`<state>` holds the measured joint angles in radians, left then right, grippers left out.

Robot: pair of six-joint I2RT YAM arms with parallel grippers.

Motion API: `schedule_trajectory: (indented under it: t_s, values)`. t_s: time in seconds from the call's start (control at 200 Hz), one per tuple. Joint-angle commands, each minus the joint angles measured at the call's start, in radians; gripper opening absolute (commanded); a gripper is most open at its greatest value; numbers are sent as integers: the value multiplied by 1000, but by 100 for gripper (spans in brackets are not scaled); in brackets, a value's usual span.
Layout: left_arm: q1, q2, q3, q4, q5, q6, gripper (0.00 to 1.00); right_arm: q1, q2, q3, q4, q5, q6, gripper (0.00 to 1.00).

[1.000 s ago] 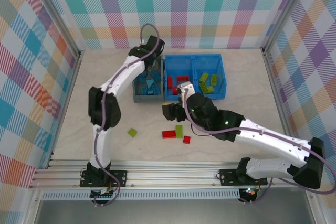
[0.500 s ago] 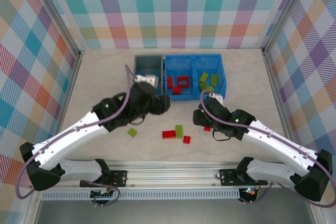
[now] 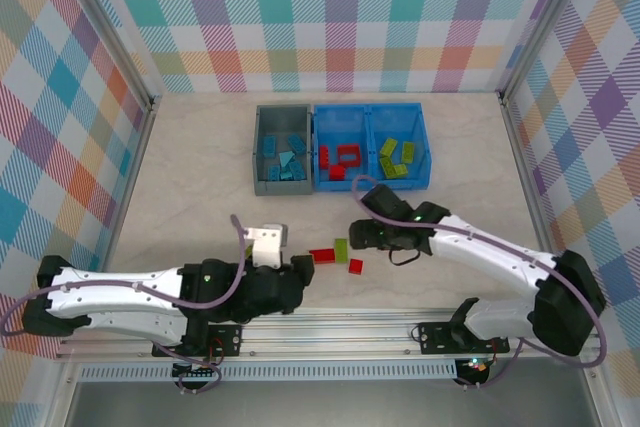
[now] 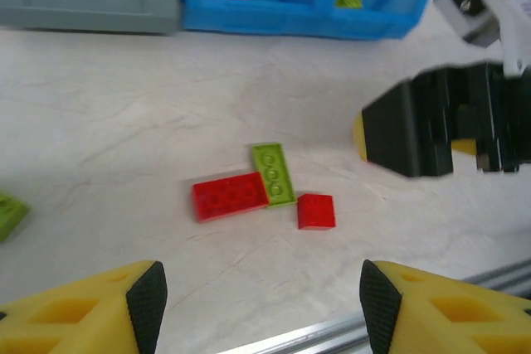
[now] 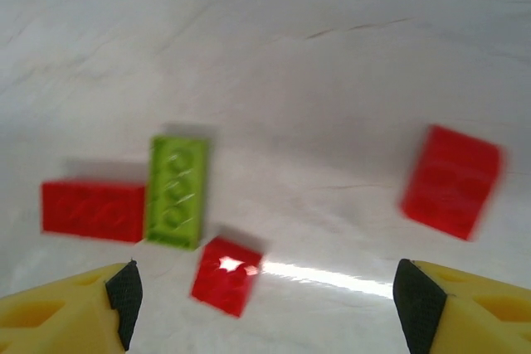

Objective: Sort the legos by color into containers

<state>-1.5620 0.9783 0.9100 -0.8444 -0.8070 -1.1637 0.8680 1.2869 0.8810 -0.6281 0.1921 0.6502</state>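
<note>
at the far left of the left wrist view, a lime green brick lies on the table, cut off by the frame edge. the left gripper hangs high near the table's front edge, its jaws apart with nothing between them.

towards the back stands the grey bin, holding light blue bricks. in front of it, on open table between the two grippers, a long red brick touches the side of an upright lime brick, with a small red square brick just beside that one's near end.

the blue bin, touching the grey one's right side, has red bricks in its left compartment and lime bricks in its right.

the right gripper hovers just right of the loose cluster, jaws apart and empty. its wrist view shows another red brick, blurred, apart to the right.
</note>
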Motion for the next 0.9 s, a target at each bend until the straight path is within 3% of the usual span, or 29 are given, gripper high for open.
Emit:
schedule_trajectory:
  t_s: [0.0, 0.155, 0.3, 0.62, 0.895]
  values:
    - [-80, -11, 2, -321, -246, -403, 64, 106, 100, 84, 115, -37, -97, 83]
    - [-117, 35, 53, -517, -299, -607, 63, 250, 300, 224, 235, -126, -259, 86]
    - [-121, 84, 117, -740, -320, -827, 63, 273, 473, 340, 310, -197, -338, 87]
    - [-121, 39, 130, -782, -360, -876, 63, 281, 806, 669, 191, -162, -367, 87]
    - [-121, -27, 100, -684, -380, -777, 63, 301, 957, 847, 107, -123, -382, 78]
